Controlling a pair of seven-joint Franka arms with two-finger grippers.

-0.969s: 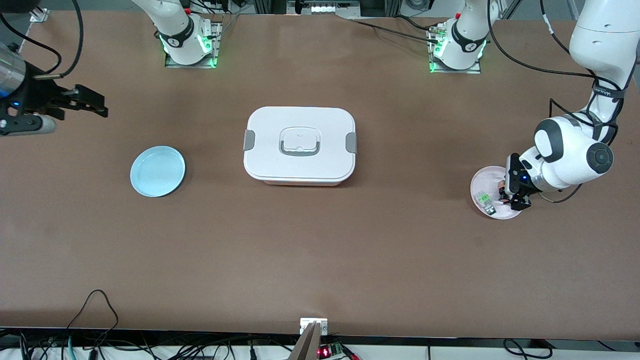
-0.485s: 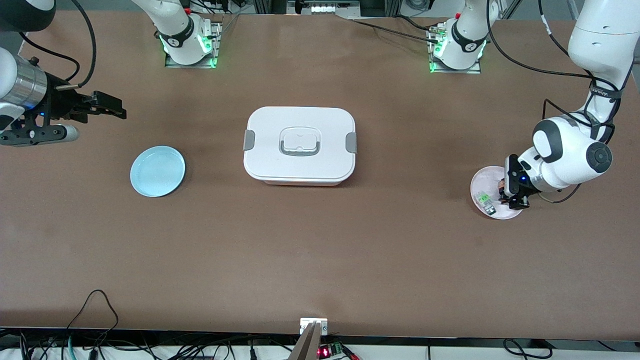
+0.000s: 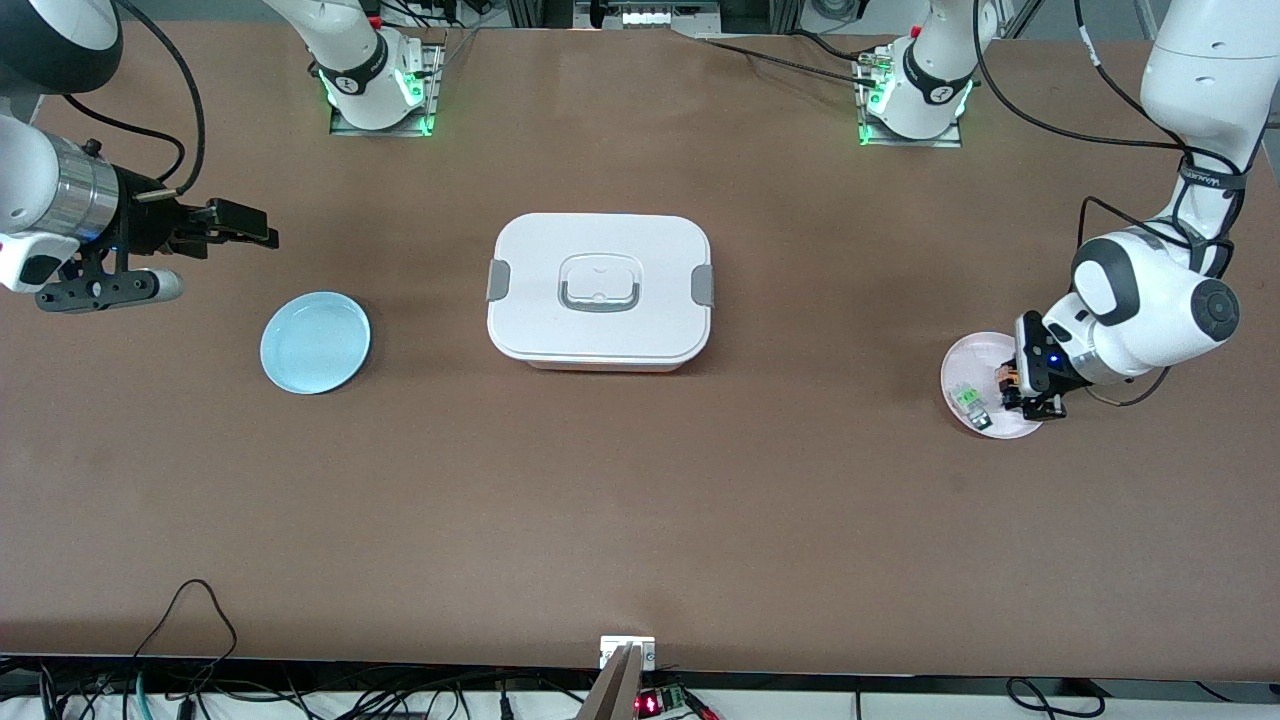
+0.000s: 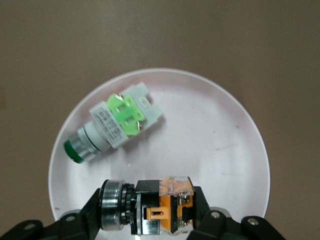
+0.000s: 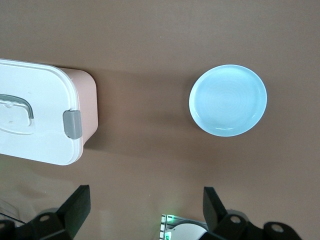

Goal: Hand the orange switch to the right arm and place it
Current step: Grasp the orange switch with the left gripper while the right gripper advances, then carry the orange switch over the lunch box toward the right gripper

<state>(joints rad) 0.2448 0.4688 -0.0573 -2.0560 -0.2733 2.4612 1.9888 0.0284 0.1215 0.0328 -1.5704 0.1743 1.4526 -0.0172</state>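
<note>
The left pincer [image 3: 1022,395] now grips the switch [image 4: 162,207] on the pink plate [image 4: 235,130], ready to lift. The right pincer [image 3: 240,222], wide open, has swung inward toward the handover.

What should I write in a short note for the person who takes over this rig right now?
Left gripper: down in the pink plate, fingers on either side of the orange switch; grip not certain. The green switch lies beside it on the same plate.
Right gripper: open, in the air near the blue plate, holding nothing.
Done: left arm has reached the switch.
Left: lift, hand over to the right arm, place.
</note>
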